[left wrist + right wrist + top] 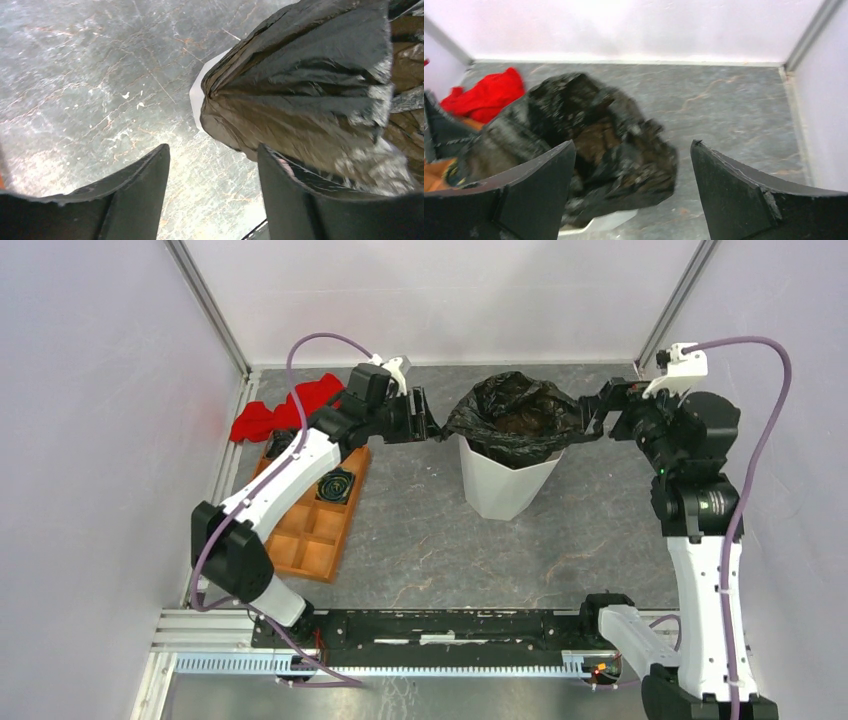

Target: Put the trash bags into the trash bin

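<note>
The white trash bin [500,488] stands mid-table. The black trash bag [515,412] lies over its mouth, with its film spread over the rim. My left gripper [425,425] is at the bag's left edge. In the left wrist view it [212,147] is open, with only table between the fingers. The bag [305,80] lies against the outside of the right finger, and a sliver of bin rim [196,97] shows. My right gripper [595,410] is at the bag's right edge. In the right wrist view it [633,142] is wide open, with the bag [594,135] ahead of it and the bin [609,220] below.
An orange compartment tray [310,530] lies under the left arm, with a dark round object [335,485] in one cell. A red cloth [285,410] lies at the back left and also shows in the right wrist view [486,95]. White walls and metal posts enclose the table.
</note>
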